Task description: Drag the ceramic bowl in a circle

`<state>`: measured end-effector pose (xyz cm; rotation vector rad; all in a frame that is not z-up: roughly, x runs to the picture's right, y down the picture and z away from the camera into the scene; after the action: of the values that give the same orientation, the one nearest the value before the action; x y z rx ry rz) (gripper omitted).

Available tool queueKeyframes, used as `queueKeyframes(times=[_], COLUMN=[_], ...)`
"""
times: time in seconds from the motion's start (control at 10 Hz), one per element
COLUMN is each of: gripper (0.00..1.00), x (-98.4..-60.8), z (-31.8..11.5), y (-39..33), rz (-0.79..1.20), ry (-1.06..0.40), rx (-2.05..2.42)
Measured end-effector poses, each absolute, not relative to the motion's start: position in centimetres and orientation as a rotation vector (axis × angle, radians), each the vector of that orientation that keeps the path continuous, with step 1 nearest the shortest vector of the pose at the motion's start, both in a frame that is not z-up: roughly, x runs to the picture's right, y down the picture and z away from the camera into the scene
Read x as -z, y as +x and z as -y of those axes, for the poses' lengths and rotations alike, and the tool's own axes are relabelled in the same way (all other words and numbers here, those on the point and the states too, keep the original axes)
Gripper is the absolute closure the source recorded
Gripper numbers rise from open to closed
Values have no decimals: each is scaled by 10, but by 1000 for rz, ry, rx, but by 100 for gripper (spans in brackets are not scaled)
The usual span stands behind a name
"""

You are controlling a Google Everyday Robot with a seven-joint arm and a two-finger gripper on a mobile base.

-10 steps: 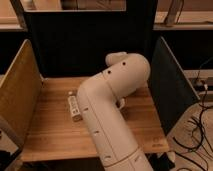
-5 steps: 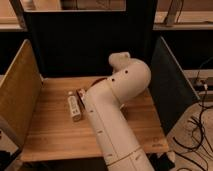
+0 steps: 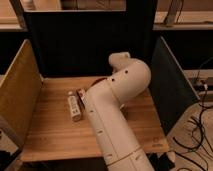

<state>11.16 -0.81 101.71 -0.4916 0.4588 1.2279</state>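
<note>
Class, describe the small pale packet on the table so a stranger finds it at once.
Find the wooden table between side panels, where a white robot arm bends across the middle, hiding its gripper. Just left of the arm lies the packet: pale and oblong, unlike the dark reddish shape behind the arm.

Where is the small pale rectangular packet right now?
The small pale rectangular packet lies left of centre on the wooden table, just beside the white robot arm; the claw is hidden behind that arm.
</note>
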Motion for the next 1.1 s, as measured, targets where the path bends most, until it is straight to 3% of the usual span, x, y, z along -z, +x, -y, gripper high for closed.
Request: queueKeyframes(times=[0.5,0.6,1.1], gripper=[95,100,100], x=[-1017,-1017,-995], z=[8,11,54], y=[111,112,150], rz=[-458,-456,-476], ry=[-490,-481,-337], rx=[-1227,-1224,-1295])
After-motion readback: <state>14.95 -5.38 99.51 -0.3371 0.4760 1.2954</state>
